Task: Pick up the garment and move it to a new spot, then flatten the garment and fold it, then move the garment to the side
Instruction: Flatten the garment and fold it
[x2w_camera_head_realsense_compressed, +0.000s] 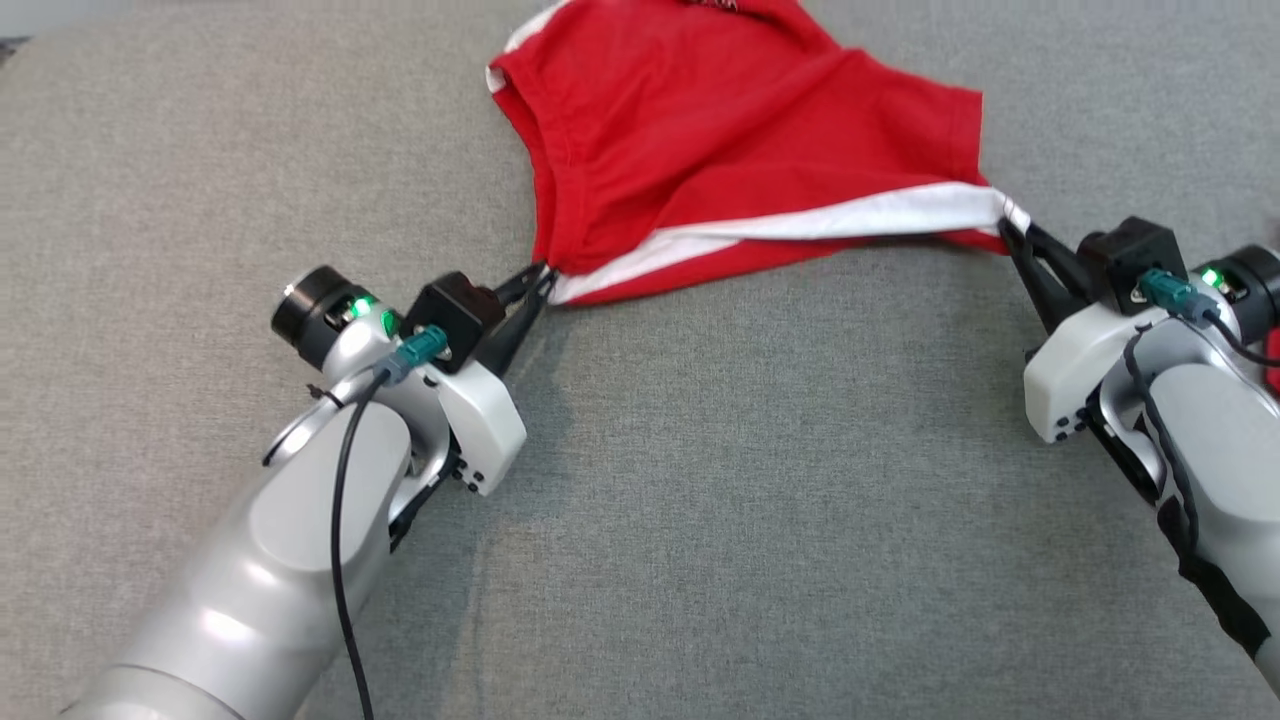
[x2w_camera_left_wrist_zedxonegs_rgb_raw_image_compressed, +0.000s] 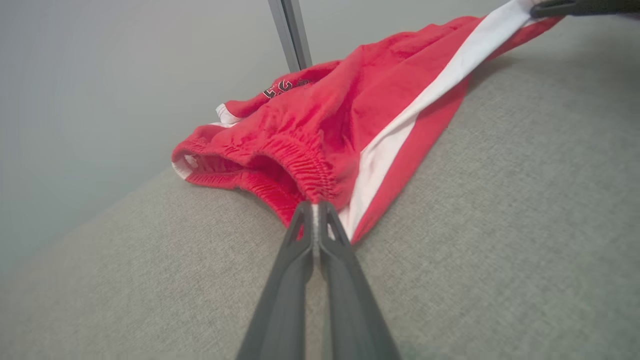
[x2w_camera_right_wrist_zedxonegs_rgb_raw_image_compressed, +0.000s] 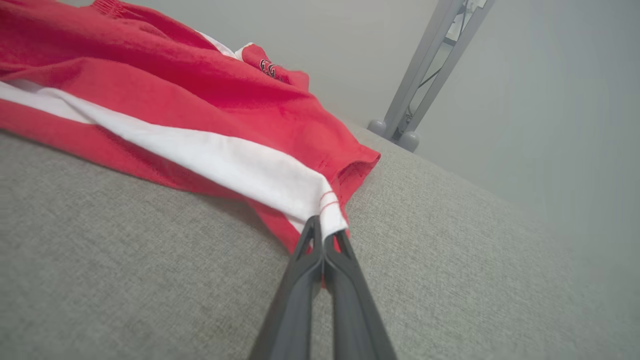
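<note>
Left gripper (x2w_camera_head_realsense_compressed: 543, 278) pinching the waistband corner of the red garment (x2w_camera_head_realsense_compressed: 720, 140); right gripper (x2w_camera_head_realsense_compressed: 1012, 230) clamped on its white-striped hem; fabric stretched between them on the grey cushion (x2w_camera_head_realsense_compressed: 700, 500)

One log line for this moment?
left claw: shut on red shorts waistband; right claw: shut on leg hem; white stripe taut between claws; surface: grey cushion
</note>
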